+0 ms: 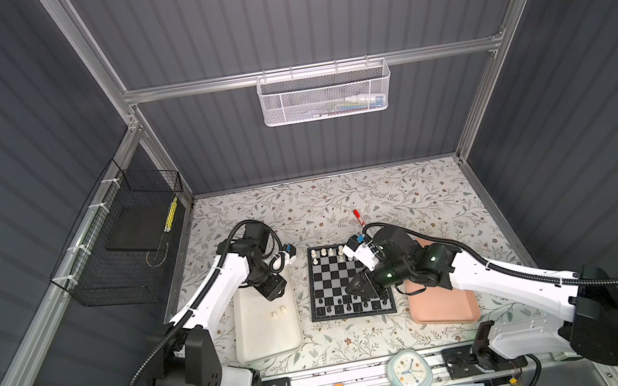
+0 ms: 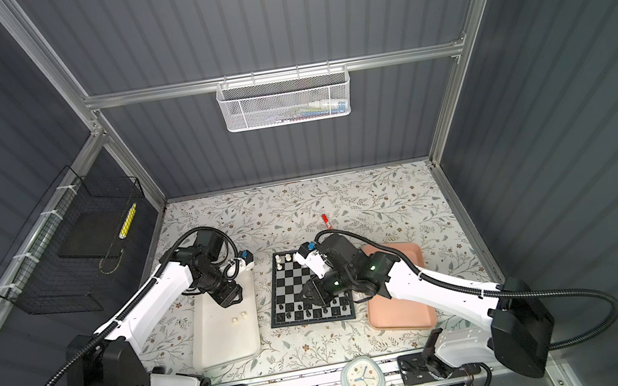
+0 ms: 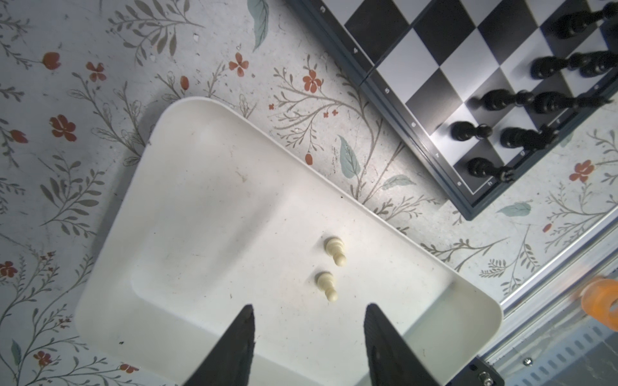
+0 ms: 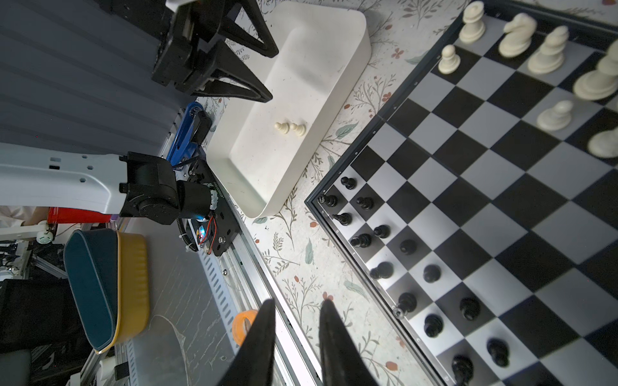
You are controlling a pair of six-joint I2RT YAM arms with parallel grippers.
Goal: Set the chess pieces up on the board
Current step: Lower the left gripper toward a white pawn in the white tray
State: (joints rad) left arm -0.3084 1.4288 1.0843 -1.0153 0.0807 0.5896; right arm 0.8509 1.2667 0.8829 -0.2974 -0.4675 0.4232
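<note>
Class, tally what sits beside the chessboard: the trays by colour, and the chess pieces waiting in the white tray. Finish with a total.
White tray: 1
Pink tray: 1
Cream pawns in the white tray: 2
Total: 4

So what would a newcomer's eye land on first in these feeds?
The chessboard at centre, black pieces ranked along its near edge and cream ones at the far edge. Next, two cream pawns sitting in the white tray on its left, the left gripper hanging open above that tray.
</note>
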